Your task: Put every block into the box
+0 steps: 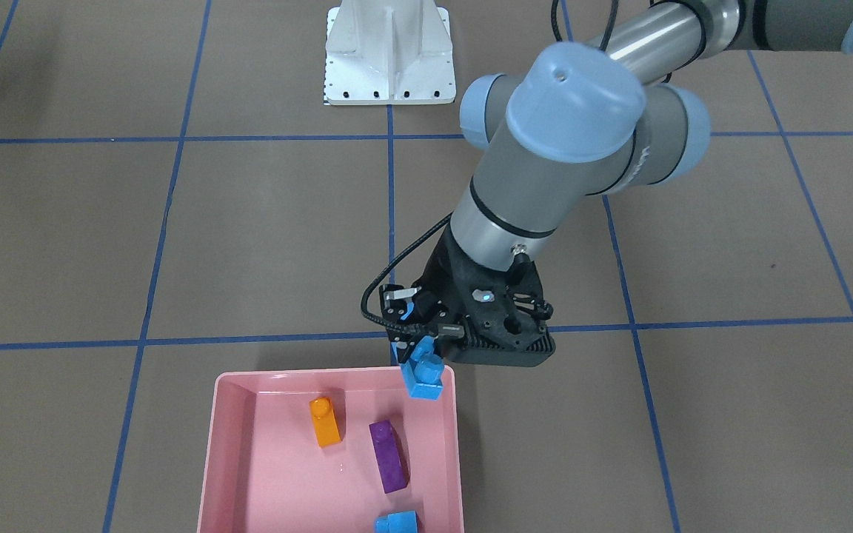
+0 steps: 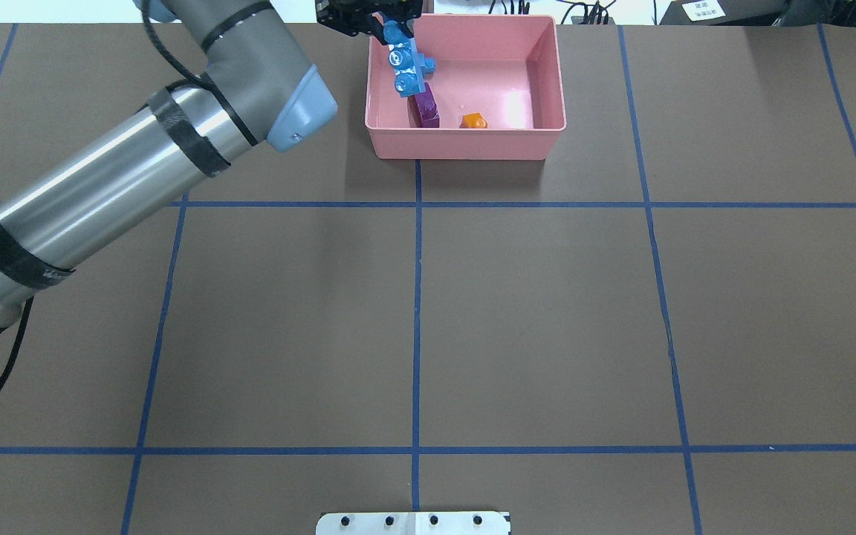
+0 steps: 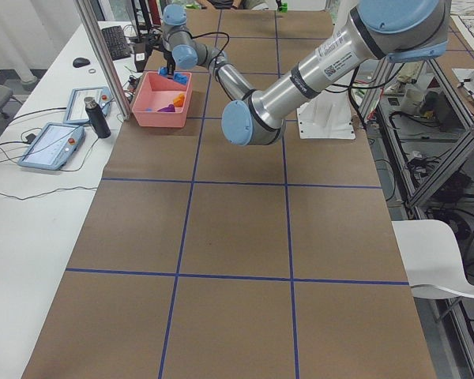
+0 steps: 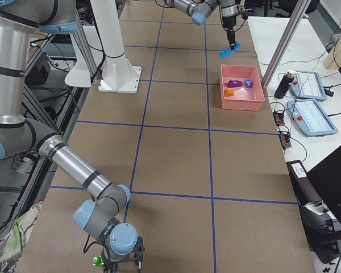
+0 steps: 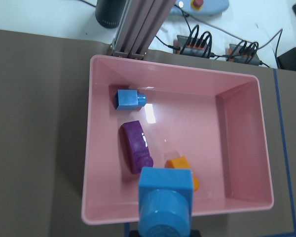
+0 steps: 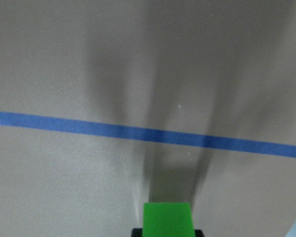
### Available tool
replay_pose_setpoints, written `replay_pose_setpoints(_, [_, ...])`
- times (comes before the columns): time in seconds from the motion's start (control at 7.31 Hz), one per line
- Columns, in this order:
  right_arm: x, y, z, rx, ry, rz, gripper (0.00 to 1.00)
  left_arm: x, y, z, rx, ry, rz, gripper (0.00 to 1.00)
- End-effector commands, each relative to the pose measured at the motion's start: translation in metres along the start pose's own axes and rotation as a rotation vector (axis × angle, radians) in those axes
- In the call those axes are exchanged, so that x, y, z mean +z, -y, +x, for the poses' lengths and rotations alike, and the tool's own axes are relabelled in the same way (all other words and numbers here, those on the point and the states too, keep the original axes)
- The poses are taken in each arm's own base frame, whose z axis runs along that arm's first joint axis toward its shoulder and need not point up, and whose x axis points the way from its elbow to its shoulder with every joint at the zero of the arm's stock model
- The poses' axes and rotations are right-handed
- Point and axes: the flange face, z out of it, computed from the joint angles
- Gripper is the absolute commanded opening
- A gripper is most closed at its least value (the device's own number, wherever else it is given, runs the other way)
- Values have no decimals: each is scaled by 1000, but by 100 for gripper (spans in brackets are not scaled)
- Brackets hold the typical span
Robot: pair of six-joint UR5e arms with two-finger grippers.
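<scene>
Left gripper (image 1: 415,348) clenched on long blue block (image 1: 424,376), over box (image 1: 278,474) rim, 1 o'clock corner in front-facing view. Orange block (image 1: 325,422), purple block (image 1: 388,457) and short blue block (image 1: 397,523) lie inside. Right gripper (image 6: 167,234) grasps green block (image 6: 167,219) over table (image 6: 64,59).

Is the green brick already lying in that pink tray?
No, the pink tray holds only a short blue brick, a purple brick and an orange brick, while the green brick shows elsewhere, in the right wrist view.
</scene>
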Motion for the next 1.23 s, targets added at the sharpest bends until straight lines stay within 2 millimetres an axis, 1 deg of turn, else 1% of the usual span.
replay_pose_setpoints(0.0, [-146, 49, 56, -28, -160, 33, 0, 52, 3, 2, -47, 6, 99, 0])
replay_pose_setpoints(0.14, [-196, 59, 62, -32, -195, 56, 0, 70, -5, 5, -70, 8, 144, 0])
replay_pose_setpoints(0.27, [-231, 74, 57, -43, -232, 91, 0, 94, -31, 13, -62, 41, 194, 0])
replay_pose_setpoints(0.41, [-262, 88, 56, -44, -261, 123, 0, 97, -36, 15, -67, 39, 189, 21])
replay_pose_setpoints(0.55, [-287, 103, 53, -46, -281, 151, 0, 97, -36, 15, -75, 37, 185, 99])
replay_pose_setpoints(0.68, [-309, 119, 41, -57, -308, 184, 0, 96, -35, 15, -100, 35, 187, 100])
replay_pose_setpoints(0.82, [-325, 151, 7, -79, -304, 228, 0, 92, -30, 13, -145, 30, 193, 100])
replay_pose_setpoints(0.96, [-332, 189, -43, -83, -257, 287, 0, 85, -21, 9, -161, 31, 162, 100])
replay_pose_setpoints(1.1, [-347, 221, -96, -103, -251, 329, 0, 64, 7, -4, -204, 51, 105, 100])
